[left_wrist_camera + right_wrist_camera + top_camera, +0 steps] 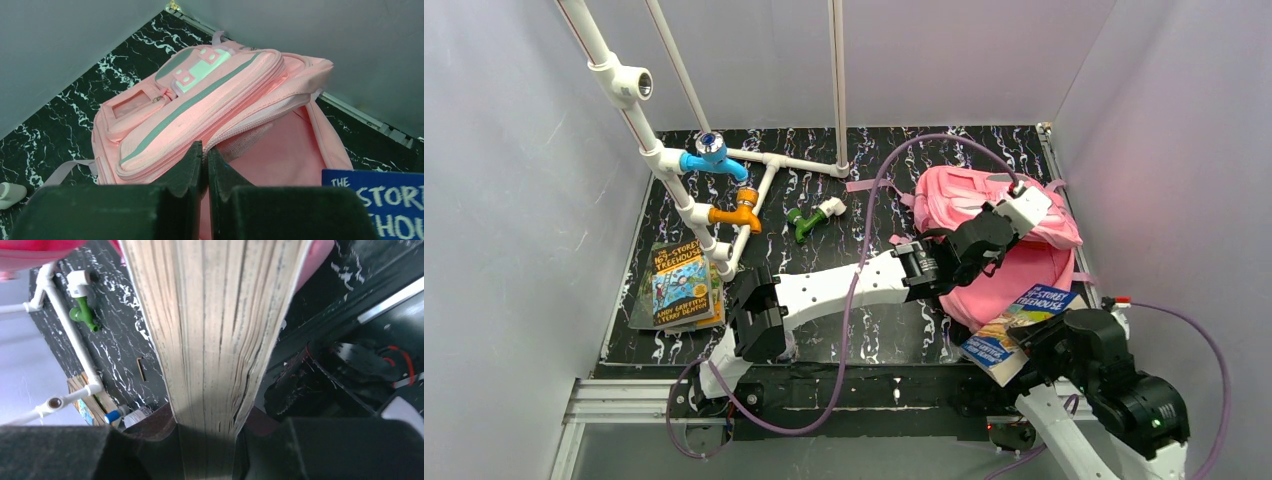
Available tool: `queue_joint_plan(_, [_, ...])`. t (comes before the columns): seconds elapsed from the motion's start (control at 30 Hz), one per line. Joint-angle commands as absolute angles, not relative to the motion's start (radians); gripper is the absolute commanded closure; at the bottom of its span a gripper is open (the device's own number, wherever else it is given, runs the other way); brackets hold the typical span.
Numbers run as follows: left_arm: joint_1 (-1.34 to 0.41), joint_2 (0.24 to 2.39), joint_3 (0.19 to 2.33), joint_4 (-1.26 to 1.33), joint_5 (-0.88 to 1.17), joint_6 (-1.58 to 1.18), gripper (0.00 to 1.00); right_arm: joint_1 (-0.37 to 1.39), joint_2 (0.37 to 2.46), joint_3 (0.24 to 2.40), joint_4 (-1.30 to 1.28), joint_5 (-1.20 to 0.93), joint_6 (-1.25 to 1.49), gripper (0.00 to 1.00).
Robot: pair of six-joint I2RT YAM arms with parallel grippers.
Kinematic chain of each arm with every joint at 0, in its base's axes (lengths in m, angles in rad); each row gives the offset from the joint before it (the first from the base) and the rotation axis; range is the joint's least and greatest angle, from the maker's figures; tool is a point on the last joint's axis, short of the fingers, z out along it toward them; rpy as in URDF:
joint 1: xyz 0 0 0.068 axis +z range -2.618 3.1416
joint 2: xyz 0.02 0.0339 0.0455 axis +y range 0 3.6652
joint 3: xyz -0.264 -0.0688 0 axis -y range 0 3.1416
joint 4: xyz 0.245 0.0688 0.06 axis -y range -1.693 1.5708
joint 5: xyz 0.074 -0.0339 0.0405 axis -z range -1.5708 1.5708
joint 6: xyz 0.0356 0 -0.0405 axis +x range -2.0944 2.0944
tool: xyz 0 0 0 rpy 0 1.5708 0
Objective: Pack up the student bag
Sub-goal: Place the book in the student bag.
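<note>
Pink backpack (200,100) with grey stripes. Black table (894,335), white marbling. Blue book (1022,318). White pipes (764,158); blue valve (712,158), orange valve (736,214), green valve (804,224).

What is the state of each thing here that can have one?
Pink fabric backpack: lying down, main compartment unzipped.
Blue paperback book: closed, gripped.
Left pincer: shut at the backpack's open edge.
Right pincer: shut on the blue book.
Stack of paperback books: closed, lying flat.
</note>
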State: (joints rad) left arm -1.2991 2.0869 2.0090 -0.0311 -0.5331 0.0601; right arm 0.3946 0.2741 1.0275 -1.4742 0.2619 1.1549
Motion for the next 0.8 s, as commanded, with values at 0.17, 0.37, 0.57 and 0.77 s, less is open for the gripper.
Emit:
queue_joint_plan(0.17, [-1.292,1.990,2.087,-0.008,-0.482,0.008,1.00,0.448,0.236,0.956,-1.193,0.437,1.466,0.99])
queue_joint_plan(0.37, [-1.295,1.972,2.078,-0.056,-0.446,-0.028,1.00,0.533,0.318,0.913,-1.009,0.620,1.549,0.99])
queue_joint_plan(0.57, [-1.296,1.937,2.066,-0.078,-0.420,-0.043,1.00,0.573,0.271,0.775,-0.881,0.880,1.645,0.99])
queue_joint_plan(0.77, [-1.307,1.927,2.096,-0.141,-0.376,-0.048,1.00,0.589,0.142,0.506,-0.573,1.015,1.644,0.99])
